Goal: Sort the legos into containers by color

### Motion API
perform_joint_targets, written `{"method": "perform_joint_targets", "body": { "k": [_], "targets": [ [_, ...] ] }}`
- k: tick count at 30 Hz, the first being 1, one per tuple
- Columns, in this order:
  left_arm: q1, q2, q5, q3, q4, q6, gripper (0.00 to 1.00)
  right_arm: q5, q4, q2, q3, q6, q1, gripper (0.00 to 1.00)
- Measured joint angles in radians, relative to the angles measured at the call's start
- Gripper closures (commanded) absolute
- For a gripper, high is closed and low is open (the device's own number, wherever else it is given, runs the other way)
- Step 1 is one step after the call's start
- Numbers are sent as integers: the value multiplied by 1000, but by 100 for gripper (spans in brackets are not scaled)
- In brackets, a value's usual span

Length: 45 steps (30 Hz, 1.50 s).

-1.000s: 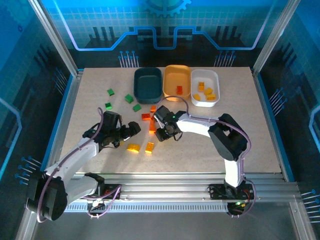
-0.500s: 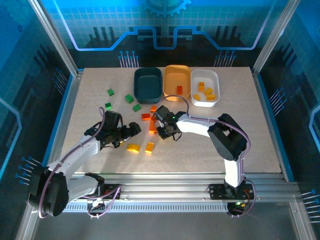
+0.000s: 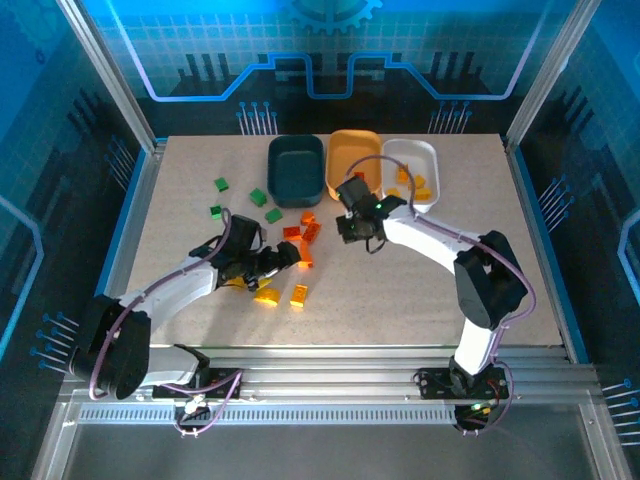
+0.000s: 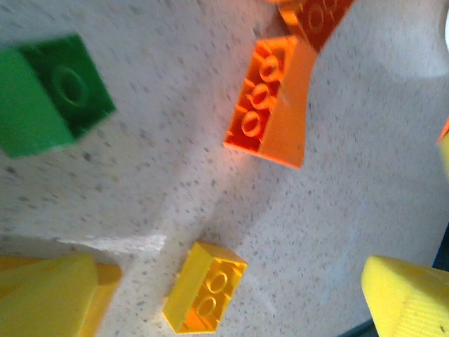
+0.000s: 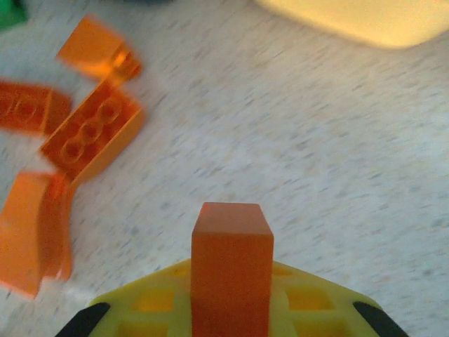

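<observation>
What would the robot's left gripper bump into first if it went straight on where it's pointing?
Probably the small yellow-orange plastic brick lying right ahead of the open left gripper, though depth is unclear.

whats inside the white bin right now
A few yellow-orange bricks lie in the white bin, toward its middle and right. The right arm covers the bin's near-left corner, so anything lying there is hidden.
</observation>
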Motion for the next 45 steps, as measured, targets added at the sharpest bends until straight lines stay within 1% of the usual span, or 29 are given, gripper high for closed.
{"method": "perform_joint_targets", "body": {
  "k": [4, 8, 16, 17, 19, 22, 23, 25, 28, 30, 33, 35, 37, 38, 40, 41, 43, 45],
  "targets": [
    [-11, 23, 37, 48, 3, 0, 2, 3, -35, 51, 120, -8, -81, 77],
    [-20, 31, 67, 53, 5, 9, 2, -13, -82, 190, 312, -15, -150, 76],
    [-21, 29, 72, 91, -40, 56, 2, -46, -196, 489, 661, -41, -200, 74],
    [-21, 29, 72, 98, -41, 57, 2, -52, -205, 515, 694, -42, -204, 73],
    [-21, 28, 72, 105, -41, 57, 2, -59, -229, 550, 747, -46, -210, 65],
    [-21, 27, 71, 116, -53, 57, 1, -74, -259, 584, 822, -56, -216, 43],
    [-21, 27, 71, 119, -55, 58, 1, -77, -268, 589, 843, -53, -216, 40],
    [-21, 27, 69, 134, -73, 63, 1, -84, -284, 591, 877, -61, -216, 39],
    [-21, 26, 48, 175, -106, 81, 1, -83, -283, 565, 862, -63, -214, 40],
    [-16, 11, 30, 193, -123, 88, 1, -83, -258, 497, 759, -52, -207, 38],
    [4, -34, -16, 200, -160, 98, 1, -83, -232, 362, 584, -18, -166, 30],
    [33, -68, -45, 200, -196, 97, 1, -84, -200, 259, 459, 26, -100, 22],
    [79, -107, -66, 193, -222, 87, 1, -85, -183, 190, 381, 58, -8, 16],
    [108, -137, -76, 181, -230, 77, 1, -91, -170, 168, 354, 77, 53, 13],
    [142, -198, -90, 150, -254, 66, 1, -97, -149, 155, 322, 115, 150, 9],
    [152, -238, -100, 133, -275, 58, 1, -102, -141, 155, 310, 128, 185, 8],
    [154, -315, -105, 106, -305, 45, 1, -112, -140, 167, 291, 158, 230, 6],
    [154, -399, -104, 77, -327, 35, 1, -114, -140, 191, 290, 182, 238, 7]
  ]
}}
